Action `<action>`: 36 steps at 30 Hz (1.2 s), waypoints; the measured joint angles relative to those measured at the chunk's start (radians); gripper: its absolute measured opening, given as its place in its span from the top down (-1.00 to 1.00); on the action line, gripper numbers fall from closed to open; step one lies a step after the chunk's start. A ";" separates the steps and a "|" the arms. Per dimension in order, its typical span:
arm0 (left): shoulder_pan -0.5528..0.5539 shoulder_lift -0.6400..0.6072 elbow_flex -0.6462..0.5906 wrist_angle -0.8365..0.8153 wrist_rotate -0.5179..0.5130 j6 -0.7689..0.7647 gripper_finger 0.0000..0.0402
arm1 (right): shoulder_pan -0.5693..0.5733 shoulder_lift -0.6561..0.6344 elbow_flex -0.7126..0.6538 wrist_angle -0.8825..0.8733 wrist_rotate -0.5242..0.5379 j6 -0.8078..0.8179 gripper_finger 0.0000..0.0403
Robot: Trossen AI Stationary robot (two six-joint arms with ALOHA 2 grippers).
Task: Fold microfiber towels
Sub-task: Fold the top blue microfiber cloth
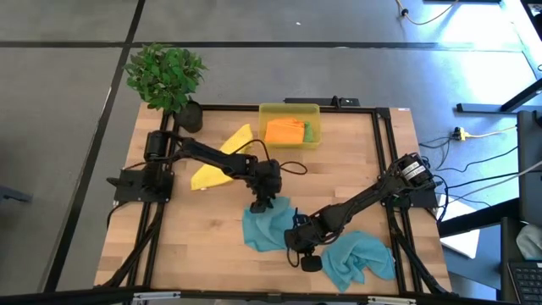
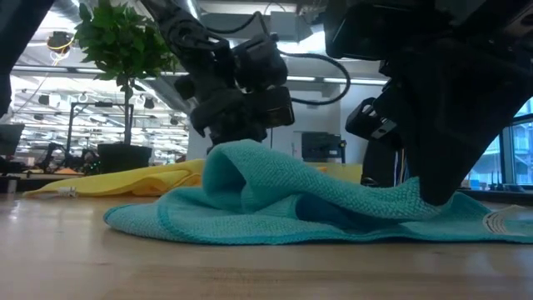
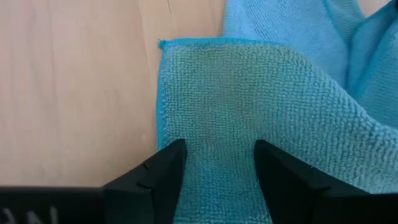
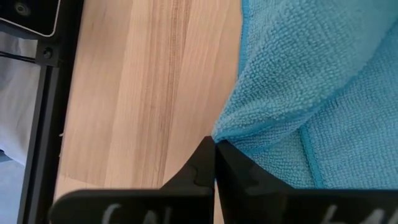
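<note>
**Teal towel half-folded at lower centre**

Teal towel [image 2: 291,204] is seen bunched at the frame's lower centre. The left gripper [image 3: 217,165] is spread open above its corner, holding nothing. The right gripper [image 4: 214,163] is shut, apparently pinning the opposite edge [image 1: 292,233]. If that hold slips, the raised fold could collapse.
</note>
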 joint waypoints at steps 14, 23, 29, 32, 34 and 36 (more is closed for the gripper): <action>-0.017 -0.127 -0.003 -0.007 -0.173 0.081 0.98 | 0.000 0.000 0.000 -0.001 0.000 0.001 0.98; -0.024 -0.144 -0.002 0.092 -0.091 -0.001 0.96 | 0.000 0.000 0.000 -0.001 -0.001 0.001 0.96; -0.046 -0.068 -0.002 0.138 -0.079 -0.020 0.62 | 0.000 0.000 0.000 -0.004 -0.007 0.001 0.95; -0.045 -0.024 -0.002 0.166 -0.105 -0.030 0.40 | 0.000 0.000 0.000 -0.004 -0.007 0.001 0.95; -0.036 -0.003 -0.002 0.198 -0.120 -0.053 0.27 | 0.000 0.000 0.000 -0.003 -0.007 0.001 0.95; -0.026 0.019 -0.002 0.236 -0.124 -0.079 0.17 | 0.000 0.000 0.000 -0.003 -0.007 0.001 0.95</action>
